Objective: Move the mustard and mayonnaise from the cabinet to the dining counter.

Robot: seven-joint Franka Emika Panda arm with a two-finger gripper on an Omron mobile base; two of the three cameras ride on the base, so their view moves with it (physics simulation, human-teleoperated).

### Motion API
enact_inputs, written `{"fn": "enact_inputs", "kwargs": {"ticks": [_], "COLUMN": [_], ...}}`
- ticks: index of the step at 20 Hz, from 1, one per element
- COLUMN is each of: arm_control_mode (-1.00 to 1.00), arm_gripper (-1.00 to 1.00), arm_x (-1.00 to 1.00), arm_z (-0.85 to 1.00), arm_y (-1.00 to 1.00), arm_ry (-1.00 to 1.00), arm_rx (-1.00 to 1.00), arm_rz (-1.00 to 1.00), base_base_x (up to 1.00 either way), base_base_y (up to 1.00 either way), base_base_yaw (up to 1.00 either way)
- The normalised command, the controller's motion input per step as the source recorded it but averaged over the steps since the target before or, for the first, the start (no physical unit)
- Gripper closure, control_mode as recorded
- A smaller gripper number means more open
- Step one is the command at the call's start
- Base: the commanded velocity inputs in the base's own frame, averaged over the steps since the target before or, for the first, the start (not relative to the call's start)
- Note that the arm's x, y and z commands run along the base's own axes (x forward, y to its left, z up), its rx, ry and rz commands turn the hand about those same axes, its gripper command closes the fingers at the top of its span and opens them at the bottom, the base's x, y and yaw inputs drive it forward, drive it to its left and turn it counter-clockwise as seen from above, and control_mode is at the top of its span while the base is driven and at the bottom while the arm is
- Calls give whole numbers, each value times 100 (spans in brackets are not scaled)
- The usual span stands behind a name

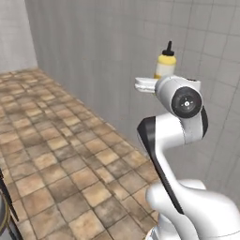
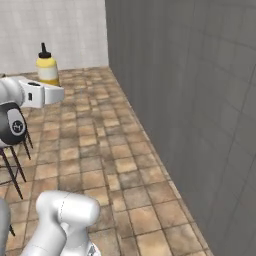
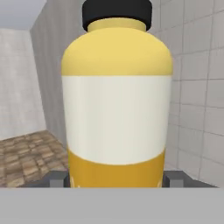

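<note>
The mustard [image 1: 165,64] is a slim yellow squeeze bottle with a white label band and a dark pointed cap. It stands upright in my gripper [image 1: 161,78], which is shut on its lower body, high above the tiled floor. From the right base view the mustard [image 2: 47,68] rises just above the white hand and the gripper [image 2: 48,83]. In the hand view the mustard [image 3: 116,113] is very close, with the dark fingertips [image 3: 54,179] pressed against its base on both sides. The mayonnaise, the cabinet and the dining counter are out of view.
A grey tiled wall [image 1: 108,61] runs close beside the arm, and a white tiled wall [image 2: 60,30] closes the far end. Brown stone floor tiles [image 2: 115,165] stretch ahead. Dark thin stool legs [image 2: 15,167] stand at the left edge.
</note>
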Motion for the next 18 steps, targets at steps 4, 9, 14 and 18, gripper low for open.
{"fn": "enact_inputs", "kwargs": {"ticks": [4, 9, 14, 18], "arm_control_mode": [100, 100, 100, 100], "arm_gripper": [100, 100, 100, 100], "arm_x": [0, 0, 0, 0], "arm_z": [0, 0, 0, 0], "arm_y": [0, 0, 0, 0], "arm_ry": [0, 0, 0, 0], "arm_rx": [0, 0, 0, 0], "arm_rz": [0, 0, 0, 0], "base_base_x": [57, 57, 61, 67], "base_base_y": [-2, -1, -3, -6], "base_base_yaw": [54, 56, 48, 37]}}
